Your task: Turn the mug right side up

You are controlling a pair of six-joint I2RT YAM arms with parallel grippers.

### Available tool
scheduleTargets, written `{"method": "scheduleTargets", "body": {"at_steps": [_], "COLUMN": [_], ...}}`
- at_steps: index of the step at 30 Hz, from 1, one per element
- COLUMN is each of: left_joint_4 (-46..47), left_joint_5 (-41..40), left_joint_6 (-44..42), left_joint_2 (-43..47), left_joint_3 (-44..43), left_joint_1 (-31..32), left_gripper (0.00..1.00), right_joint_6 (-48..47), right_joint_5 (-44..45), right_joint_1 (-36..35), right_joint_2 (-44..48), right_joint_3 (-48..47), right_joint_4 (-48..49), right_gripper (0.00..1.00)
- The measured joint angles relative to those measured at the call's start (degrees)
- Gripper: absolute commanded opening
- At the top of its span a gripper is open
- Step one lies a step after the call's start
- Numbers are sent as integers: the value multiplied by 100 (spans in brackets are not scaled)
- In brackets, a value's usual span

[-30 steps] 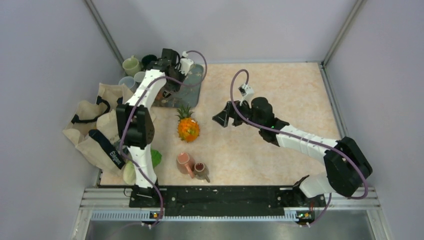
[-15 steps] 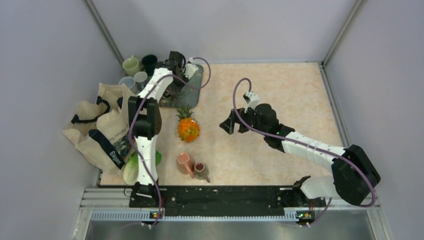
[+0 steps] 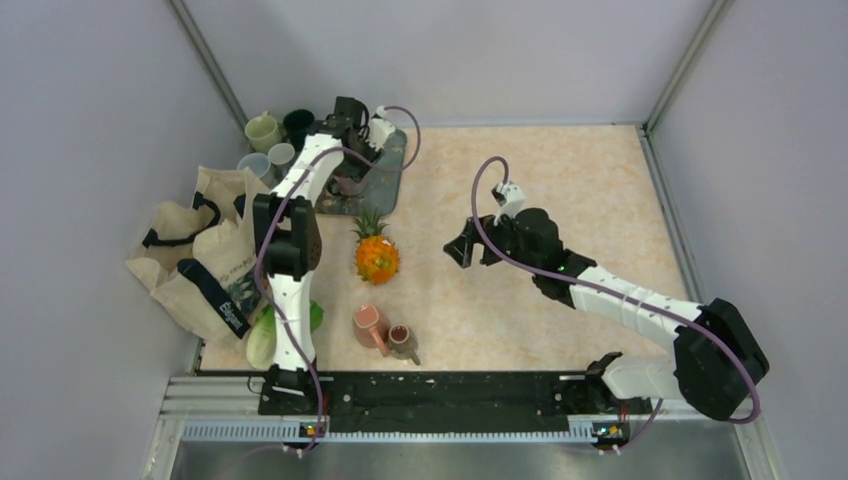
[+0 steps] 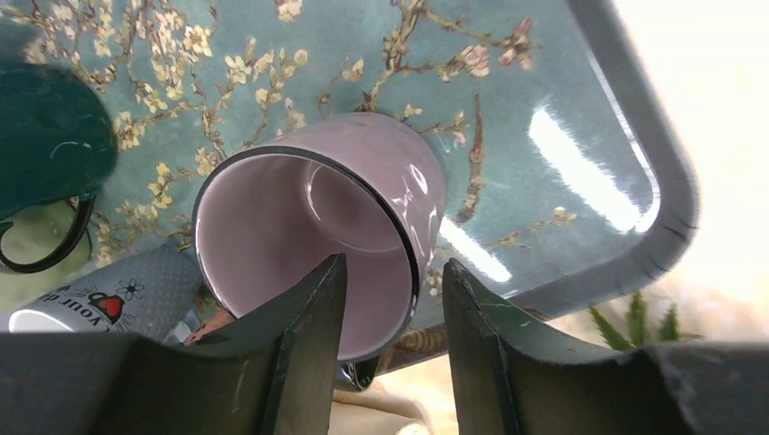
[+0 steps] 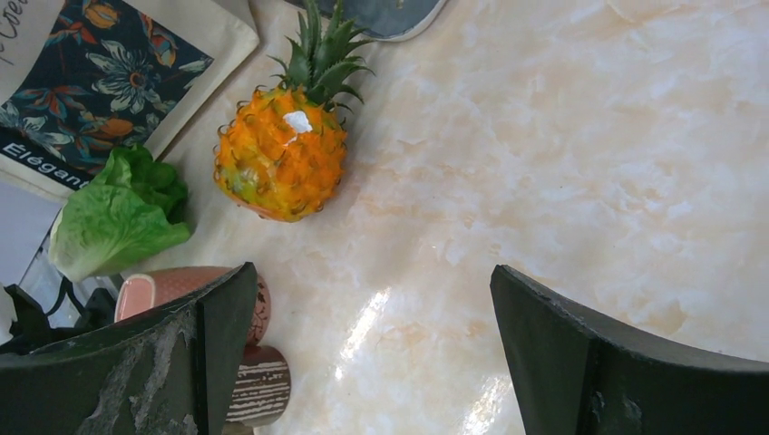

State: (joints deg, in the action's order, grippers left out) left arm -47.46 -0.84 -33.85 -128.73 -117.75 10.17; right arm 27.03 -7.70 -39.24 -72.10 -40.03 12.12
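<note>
A mauve mug [image 4: 363,208] lies on its side on the floral teal tray [image 4: 580,109], its mouth facing the left wrist camera. My left gripper [image 4: 394,263] is open and straddles the mug's rim: one finger [image 4: 308,335] is inside the mouth, the other [image 4: 490,344] is outside with a small gap to the wall. In the top view the left gripper [image 3: 352,168] is over the tray [image 3: 390,175] at the back left. My right gripper [image 3: 462,245] is open and empty above the table's middle, and it also shows in the right wrist view [image 5: 372,272].
A dark green mug [image 4: 50,136] and a grey printed mug [image 4: 100,294] sit beside the mauve one. A pineapple [image 3: 376,255] lies in front of the tray. A pink cup [image 3: 370,328] and a brown striped cup [image 3: 402,340] lie near the front. Tote bags [image 3: 200,250], lettuce [image 3: 265,335] and cups [image 3: 263,130] are at the left.
My left gripper has shifted over the tray and come down onto the mauve mug's rim. My right gripper has drifted slightly right and toward the front, still open.
</note>
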Motion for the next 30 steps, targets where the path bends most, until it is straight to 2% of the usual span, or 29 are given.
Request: {"method": "scheduleTargets", "body": {"at_steps": [2, 4, 5, 7, 8, 11, 13, 23, 30], "left_joint_4": [0, 66, 138, 256, 293, 439, 483, 570, 1141], "left_joint_5": [142, 372, 494, 688, 778, 911, 809, -645, -1110], "left_joint_6": [81, 212, 262, 299, 315, 197, 74, -428, -612], "left_joint_2": [120, 402, 627, 1174, 1443, 2031, 2090, 527, 101], "left_joint_3": [4, 133, 282, 658, 826, 1217, 1344, 1679, 1611], "left_joint_1": [7, 28, 42, 125, 190, 417, 538, 420, 339], "left_gripper": [51, 47, 37, 3, 0, 0, 0, 0, 0], "right_joint_6": [-26, -55, -68, -107, -120, -162, -192, -299, -369], "right_joint_5": [57, 122, 153, 205, 225, 302, 343, 470, 529], "right_joint_1": [0, 0, 2, 0, 0, 2, 0, 0, 0], "right_joint_2": [87, 166, 192, 229, 245, 282, 315, 422, 424], "right_joint_3": [26, 28, 28, 28, 28, 28, 31, 105, 105], "right_joint_4": [-28, -138, -157, -214, -245, -313, -354, -411, -485], "right_gripper": [99, 99, 99, 99, 99, 99, 99, 99, 99]}}
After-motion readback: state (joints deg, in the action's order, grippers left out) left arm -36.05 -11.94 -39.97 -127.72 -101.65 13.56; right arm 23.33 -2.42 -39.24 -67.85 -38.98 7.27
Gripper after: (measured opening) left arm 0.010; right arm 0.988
